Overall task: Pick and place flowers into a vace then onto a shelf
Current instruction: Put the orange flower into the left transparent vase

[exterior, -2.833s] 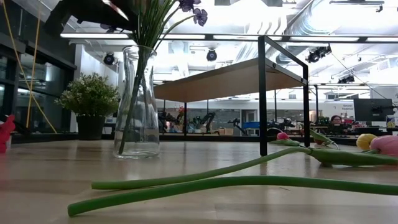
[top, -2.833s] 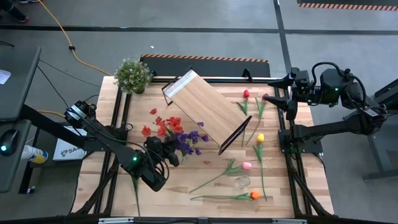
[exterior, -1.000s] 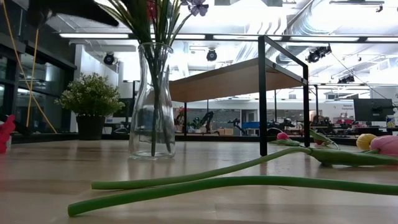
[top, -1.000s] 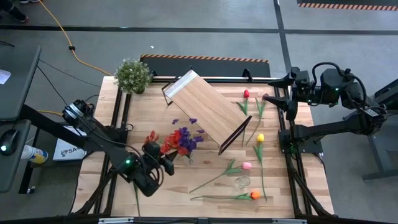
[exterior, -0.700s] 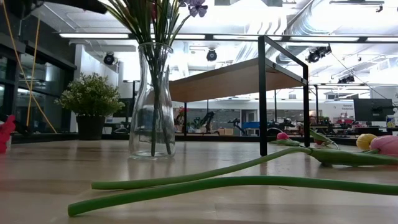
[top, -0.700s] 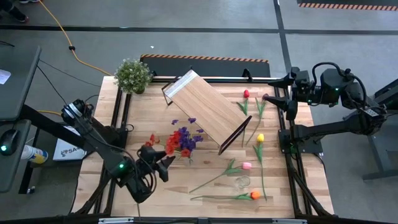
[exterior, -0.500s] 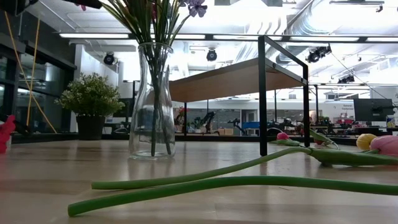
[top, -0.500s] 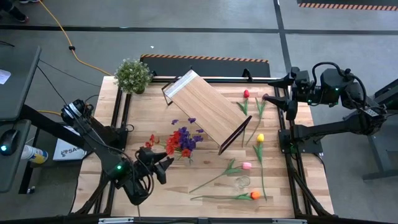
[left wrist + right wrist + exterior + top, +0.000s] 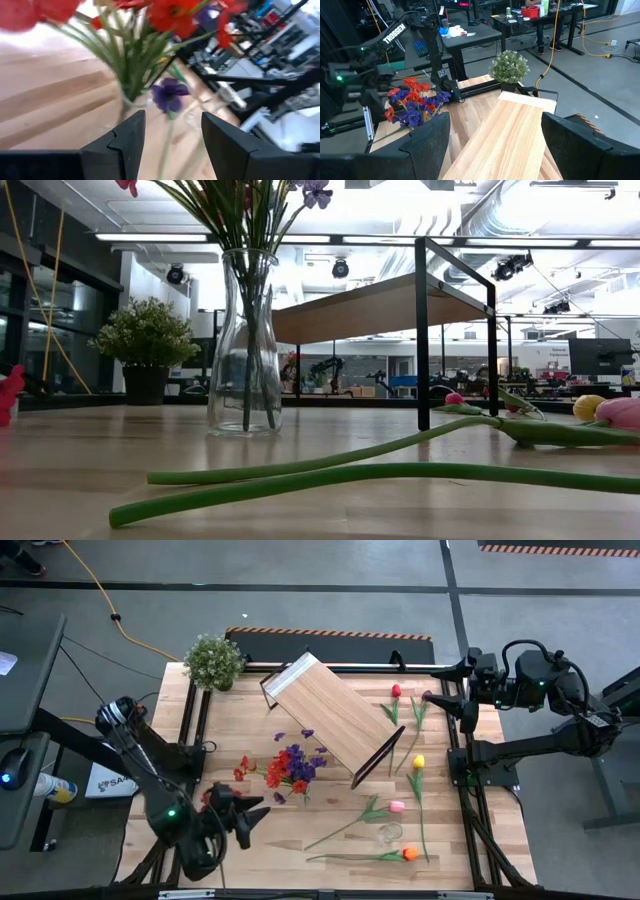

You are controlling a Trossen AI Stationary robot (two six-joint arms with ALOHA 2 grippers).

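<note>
High view: left gripper (image 9: 243, 817) spread open, empty, near the shelf (image 9: 331, 717) on its near-left side; red and purple flowers (image 9: 288, 768) just beside the shelf; loose tulips (image 9: 398, 806) on the table (image 9: 300, 840); right gripper (image 9: 462, 700) beyond the shelf's far-right end, jaws hard to judge here.

Low view: glass vase (image 9: 245, 345) upright, green stems inside — blossoms cut off at the top; shelf behind it.

Left wrist view: fingers (image 9: 129, 135) parted, nothing between; vase blurred — probably just beyond them.

Right wrist view: fingers (image 9: 430, 135) wide apart, empty; shelf beyond them.
</note>
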